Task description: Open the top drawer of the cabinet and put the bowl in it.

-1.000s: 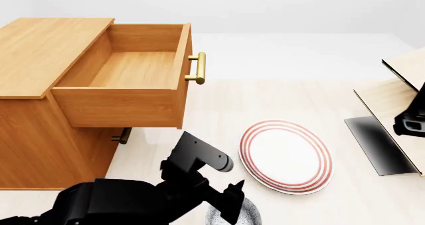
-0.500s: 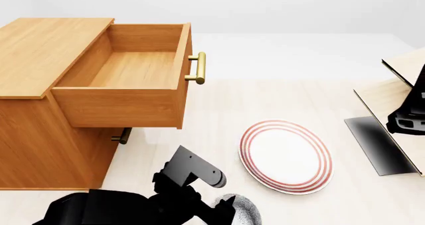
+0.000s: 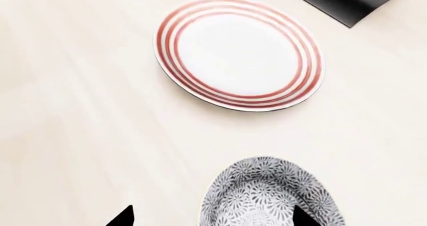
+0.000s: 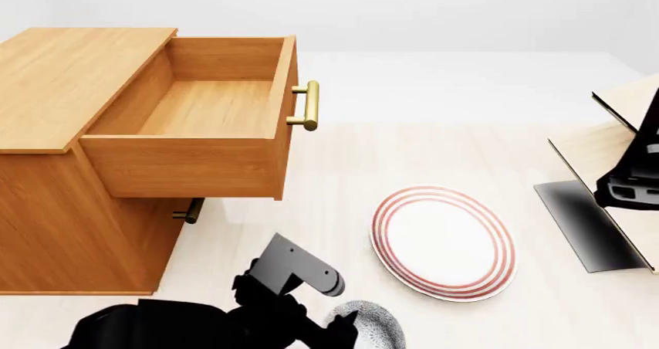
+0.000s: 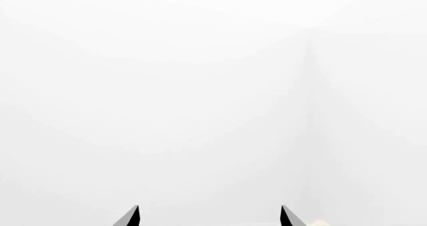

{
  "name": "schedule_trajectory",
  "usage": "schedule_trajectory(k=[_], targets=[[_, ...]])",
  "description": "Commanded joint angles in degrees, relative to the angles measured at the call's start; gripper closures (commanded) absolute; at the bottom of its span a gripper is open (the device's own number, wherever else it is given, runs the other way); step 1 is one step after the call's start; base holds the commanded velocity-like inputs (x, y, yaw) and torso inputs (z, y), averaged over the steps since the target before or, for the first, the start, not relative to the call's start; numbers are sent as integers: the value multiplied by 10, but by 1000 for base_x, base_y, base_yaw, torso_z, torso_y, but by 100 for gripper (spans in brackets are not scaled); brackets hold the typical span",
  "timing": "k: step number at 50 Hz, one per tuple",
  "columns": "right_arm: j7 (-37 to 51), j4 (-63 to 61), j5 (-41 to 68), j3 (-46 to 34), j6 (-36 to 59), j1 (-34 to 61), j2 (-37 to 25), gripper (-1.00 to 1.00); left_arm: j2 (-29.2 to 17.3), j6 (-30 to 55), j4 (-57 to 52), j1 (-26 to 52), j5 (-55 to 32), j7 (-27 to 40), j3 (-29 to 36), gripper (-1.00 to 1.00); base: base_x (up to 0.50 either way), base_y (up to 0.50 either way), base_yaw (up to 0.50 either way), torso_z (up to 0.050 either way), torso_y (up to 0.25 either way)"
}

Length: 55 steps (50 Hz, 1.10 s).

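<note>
The cabinet (image 4: 62, 171) stands at the left with its top drawer (image 4: 206, 110) pulled out and nothing in it; the brass handle (image 4: 305, 106) faces right. The speckled bowl (image 3: 267, 198) sits on the pale floor near the head view's lower edge (image 4: 373, 330). My left gripper (image 3: 211, 218) is open just above it. One fingertip (image 3: 301, 217) is over the bowl's inside and the other (image 3: 123, 217) is over the floor outside, so the rim lies between them. My right gripper (image 5: 209, 217) is open and holds nothing, facing a blank white wall.
A flat white plate with red rings (image 4: 443, 241) lies on the floor just beyond the bowl. A pale tilted-board rack (image 4: 607, 152) stands at the right edge, and my right arm (image 4: 630, 187) hangs in front of it. A lower drawer sits under the open one.
My left arm has drawn back and down toward the head view's lower edge, bringing its fingers over the bowl. The right arm has shifted slightly. The drawer, plate and bowl have not moved.
</note>
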State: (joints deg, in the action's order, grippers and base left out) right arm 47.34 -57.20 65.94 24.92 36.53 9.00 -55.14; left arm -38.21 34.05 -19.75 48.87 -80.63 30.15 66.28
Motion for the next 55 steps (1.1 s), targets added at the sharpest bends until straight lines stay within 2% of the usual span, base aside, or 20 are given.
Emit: schedule_trajectory(k=[1,55], targets=[[-1,1,-7,-5,-4,-4,1,-100,6,-2,19,-7,9,-10,6,-100,0,0,0,0,0],[-5,6,-25,-10,-23,-24,0,-100,55,-4,101,-27,38,-50,35,-100,0,0,0,0,0]])
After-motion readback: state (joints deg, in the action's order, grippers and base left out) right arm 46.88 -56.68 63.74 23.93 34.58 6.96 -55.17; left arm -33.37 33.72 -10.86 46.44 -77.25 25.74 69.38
